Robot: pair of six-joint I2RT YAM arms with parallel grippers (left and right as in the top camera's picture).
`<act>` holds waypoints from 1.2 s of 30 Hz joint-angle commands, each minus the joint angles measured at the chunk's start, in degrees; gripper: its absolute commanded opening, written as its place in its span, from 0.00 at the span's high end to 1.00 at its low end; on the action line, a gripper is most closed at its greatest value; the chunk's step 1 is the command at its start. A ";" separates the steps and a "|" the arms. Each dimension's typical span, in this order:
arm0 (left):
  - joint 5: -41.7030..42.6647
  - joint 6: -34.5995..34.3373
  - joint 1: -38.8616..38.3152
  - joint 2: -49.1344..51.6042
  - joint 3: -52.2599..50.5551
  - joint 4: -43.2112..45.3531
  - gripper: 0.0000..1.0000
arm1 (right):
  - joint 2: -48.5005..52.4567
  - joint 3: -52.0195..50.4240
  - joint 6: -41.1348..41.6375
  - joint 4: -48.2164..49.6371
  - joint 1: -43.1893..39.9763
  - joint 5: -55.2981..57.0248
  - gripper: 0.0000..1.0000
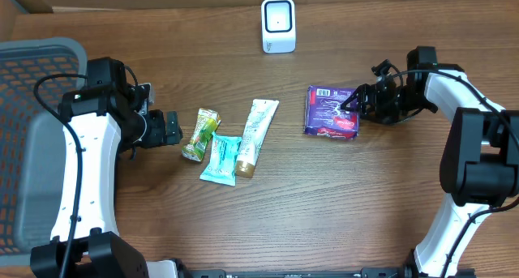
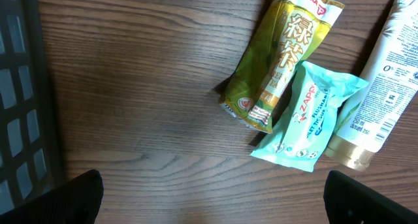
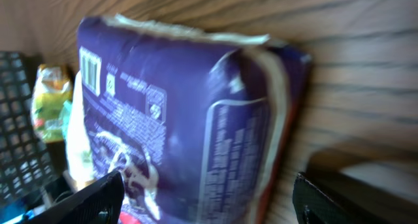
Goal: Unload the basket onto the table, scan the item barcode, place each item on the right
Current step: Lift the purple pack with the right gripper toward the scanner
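A purple packet [image 1: 332,113] lies flat on the table right of centre; its barcode [image 3: 90,70] shows on the upper face in the right wrist view. My right gripper [image 1: 357,108] is at the packet's right edge, open, with the packet [image 3: 196,119] between its spread fingers [image 3: 98,201] and a small gap at the right finger. The white scanner [image 1: 278,24] stands at the back centre. My left gripper [image 1: 174,128] is open just left of a green drink packet [image 1: 200,134], with bare wood between its fingertips [image 2: 72,198].
A teal wipes packet [image 1: 221,160] and a white tube [image 1: 256,136] lie beside the green packet [image 2: 281,61]. A grey mesh basket [image 1: 32,124] fills the left edge of the table.
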 commanded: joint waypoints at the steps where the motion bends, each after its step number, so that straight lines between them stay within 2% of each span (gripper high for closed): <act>1: 0.96 0.90 0.24 0.33 0.37 0.17 0.00 | 1.09 -0.70 -1.90 0.66 0.26 -4.28 0.17; 5: 0.96 0.90 0.24 0.33 0.37 0.15 0.01 | 2.97 -0.74 -0.85 1.81 0.33 -4.28 0.20; 9: 0.96 0.90 0.24 0.33 0.37 0.15 0.00 | 4.66 -0.74 -0.42 2.64 0.33 -4.28 0.28; 14: 0.96 0.90 0.24 0.33 0.37 0.15 0.00 | 5.16 -0.70 0.70 2.62 0.33 -4.83 0.44; 16: 0.98 0.90 0.24 0.33 0.37 0.15 0.01 | 5.16 -0.63 0.83 2.54 0.17 -5.55 0.57; 18: 0.96 0.90 0.24 0.33 0.37 0.15 0.00 | 5.11 -0.59 0.83 2.36 0.17 -5.81 0.64; 22: 0.96 0.90 0.24 0.33 0.37 0.15 0.00 | 4.59 0.13 0.85 1.31 0.15 -6.95 0.82; 31: 0.96 0.90 0.24 0.33 0.37 0.15 0.00 | -0.24 9.64 0.35 -11.13 0.15 -4.50 0.92; 36: 0.96 0.90 0.24 0.33 0.37 0.15 0.00 | -6.34 16.41 0.37 -18.08 0.66 1.20 0.96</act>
